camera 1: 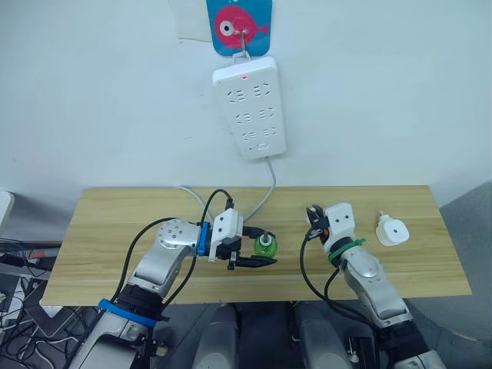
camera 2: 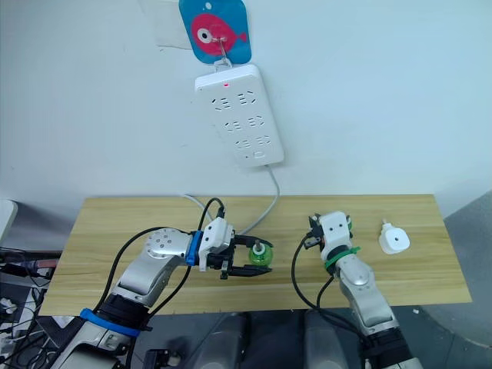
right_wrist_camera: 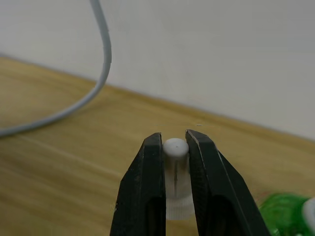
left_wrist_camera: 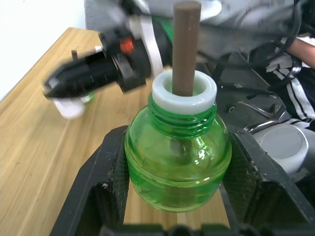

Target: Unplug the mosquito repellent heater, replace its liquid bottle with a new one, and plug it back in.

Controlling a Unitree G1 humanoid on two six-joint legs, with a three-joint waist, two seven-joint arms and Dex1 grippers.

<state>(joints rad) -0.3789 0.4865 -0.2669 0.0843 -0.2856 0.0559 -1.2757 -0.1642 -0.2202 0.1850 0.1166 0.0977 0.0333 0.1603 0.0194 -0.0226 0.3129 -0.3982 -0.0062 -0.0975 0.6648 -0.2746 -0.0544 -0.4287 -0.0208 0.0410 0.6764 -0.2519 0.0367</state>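
A green liquid bottle (left_wrist_camera: 177, 162) with a white collar and a brown wick stands upright between the fingers of my left gripper (camera 1: 260, 256), which is shut on it low over the middle of the wooden table (camera 1: 115, 223). My right gripper (right_wrist_camera: 173, 138) is shut on a small white cap (right_wrist_camera: 175, 150), a little to the right of the bottle and raised off the table. The mosquito repellent heater (camera 1: 392, 231), white and rounded, lies unplugged on the table at the far right, apart from both grippers.
A white power strip (camera 1: 250, 108) hangs on the wall from a blue fish hook (camera 1: 238, 27); its red light is on. Its grey cable (camera 1: 265, 196) runs down onto the table's back. Part of another green bottle (right_wrist_camera: 283, 211) lies near my right gripper.
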